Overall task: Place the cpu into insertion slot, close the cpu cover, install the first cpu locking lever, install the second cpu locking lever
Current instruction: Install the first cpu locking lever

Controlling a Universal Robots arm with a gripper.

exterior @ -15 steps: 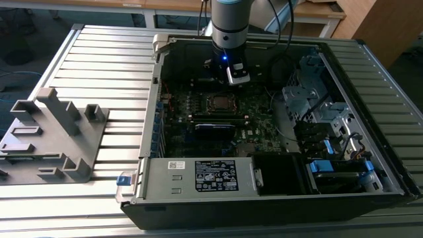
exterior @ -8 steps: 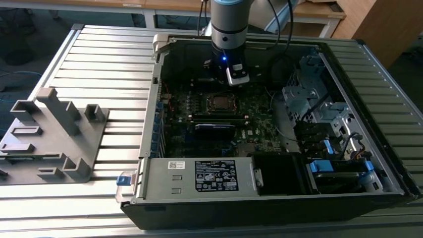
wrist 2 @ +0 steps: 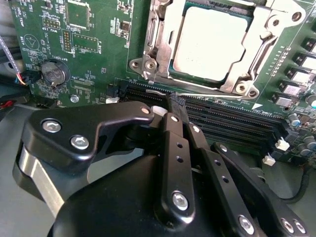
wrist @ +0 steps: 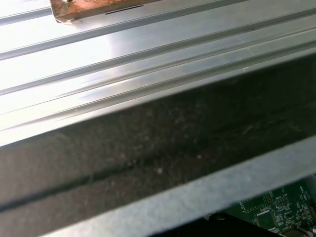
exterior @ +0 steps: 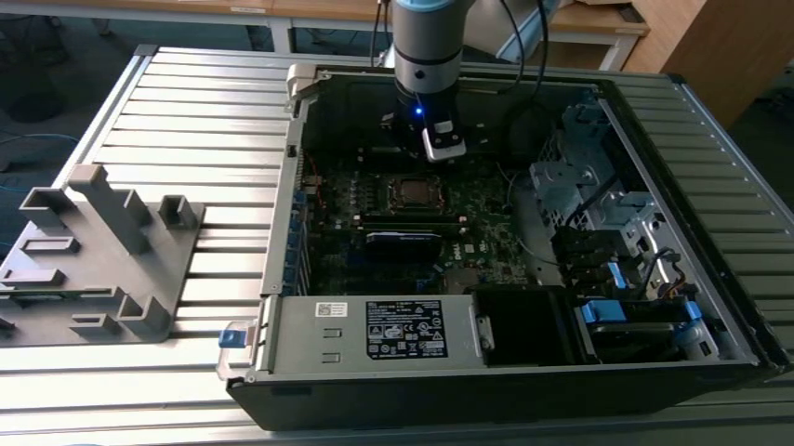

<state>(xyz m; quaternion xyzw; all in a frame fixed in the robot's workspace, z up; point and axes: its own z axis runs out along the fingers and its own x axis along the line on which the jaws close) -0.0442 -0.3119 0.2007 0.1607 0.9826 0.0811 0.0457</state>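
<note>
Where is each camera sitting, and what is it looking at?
Exterior view: off the arm, above the open computer case, looking down at the motherboard; the arm and claw show.
Second wrist view: on the arm, looking past the shut claw at the cpu under the cpu cover.
First wrist view: on the arm, facing the ribbed table and the case's wall.
Shared: exterior and second wrist views both see the socket.

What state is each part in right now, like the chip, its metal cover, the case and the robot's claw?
cpu: seated in the insertion slot.
cpu cover: closed down around the cpu.
thin locking lever: lying along the socket's edge, at the fingertips.
gripper: shut, tips at that lever.
computer case: open, motherboard exposed.
</note>
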